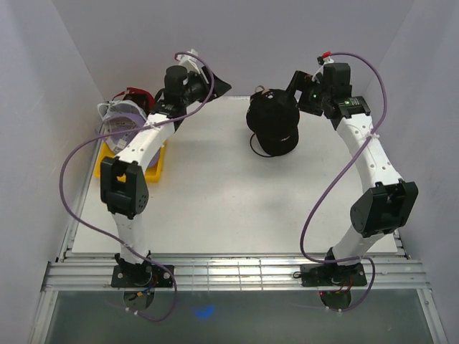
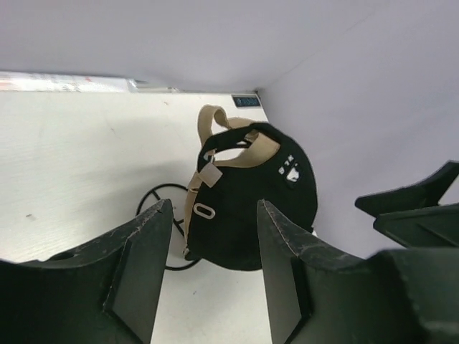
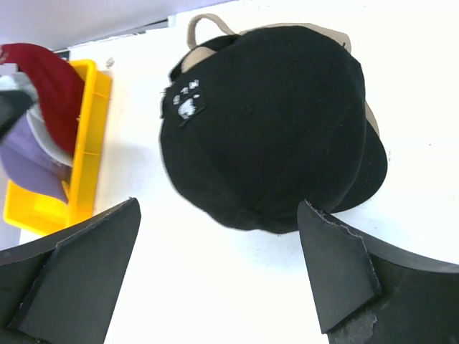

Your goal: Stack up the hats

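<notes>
- My left gripper (image 2: 215, 208) stands part open with nothing between its jaws. Its fingers (image 2: 140, 265) are matt black plastic wedges, scuffed grey along the edges, and they point at the black cap from its left.
- My right gripper (image 3: 219, 206) is spread wide and holds nothing. Its blunt black fingers are chipped at the rims, and it hangs just above the cap on the right side.
- The black fabric baseball cap (image 3: 272, 122) lies on the table between my two grippers, touching neither.
  - It has a rounded, seamed crown with a top button and a curved brim.
  - A small white logo patch sits on the back.
  - Tan lining shows along the rim.
- A tan strap (image 2: 215, 154) with a pale buckle arches over the cap's back opening.
- A thin black cord loop (image 2: 154, 197) lies on the table against the cap.
- The smooth white table (image 1: 215, 193) gives broad room on the near side of the black cap.
- Pale walls stand close behind the cap and to its right.
- Well left of the black cap, at the table's edge, is a glossy yellow plastic tray (image 3: 90, 143).
- It holds a dark red cap (image 3: 50, 86), a white cap (image 3: 43, 140) and a lavender cap (image 3: 25, 168), nested together.
</notes>
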Controlling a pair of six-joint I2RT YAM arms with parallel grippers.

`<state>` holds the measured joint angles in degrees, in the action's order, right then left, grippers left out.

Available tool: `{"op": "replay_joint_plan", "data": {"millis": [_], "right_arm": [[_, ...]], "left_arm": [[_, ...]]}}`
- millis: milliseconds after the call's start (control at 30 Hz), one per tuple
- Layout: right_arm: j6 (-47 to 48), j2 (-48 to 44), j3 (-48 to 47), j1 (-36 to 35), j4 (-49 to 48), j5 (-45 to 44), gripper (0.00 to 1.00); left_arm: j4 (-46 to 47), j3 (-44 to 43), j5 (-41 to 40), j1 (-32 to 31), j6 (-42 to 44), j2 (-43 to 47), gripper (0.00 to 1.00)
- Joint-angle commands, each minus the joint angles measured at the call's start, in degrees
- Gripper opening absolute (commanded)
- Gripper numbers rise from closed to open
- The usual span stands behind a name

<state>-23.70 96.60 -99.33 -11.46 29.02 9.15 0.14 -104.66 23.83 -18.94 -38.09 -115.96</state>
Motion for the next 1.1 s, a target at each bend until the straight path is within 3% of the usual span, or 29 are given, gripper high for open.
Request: {"op": "replay_joint_plan", "data": {"millis": [0, 100, 200, 333, 500, 800, 1067], "right_arm": [[-0.82, -4.91, -3.15, 0.3, 1.57, 1.04, 0.95], [-0.99, -7.2, -1.75, 0.3, 2.45, 3.76, 0.95], [-1.17, -9.57, 1.32, -0.05, 1.84, 7.02, 0.94], [-0.82, -11.78, 6.5, -1.19, 0.69, 8.96, 0.93], [-0.03, -12.13, 8.27, -3.12, 1.13, 10.36, 0.93], [1.2, -12.4, 10.03, -4.18, 2.19, 10.1, 0.92], [1.73, -11.17, 9.42, -4.53, 3.06, 10.01, 0.92]], "left_arm": [[-8.29, 5.32, -16.01, -0.22, 2.84, 15.89, 0.61], [-22.17, 8.24, -36.22, -0.13, 1.79, 24.34, 0.57], [-31.85, 12.72, -49.18, -0.13, 0.91, 30.07, 0.54], [-42.12, 15.81, -57.56, 0.74, -1.63, 31.5, 0.52], [-44.87, 13.0, -58.29, 3.99, -0.68, 27.91, 0.53], [-53.66, 1.57, -59.25, 11.99, -0.49, 13.32, 0.53], [-52.44, -0.98, -56.18, 14.11, 0.64, 7.16, 0.55]]}}
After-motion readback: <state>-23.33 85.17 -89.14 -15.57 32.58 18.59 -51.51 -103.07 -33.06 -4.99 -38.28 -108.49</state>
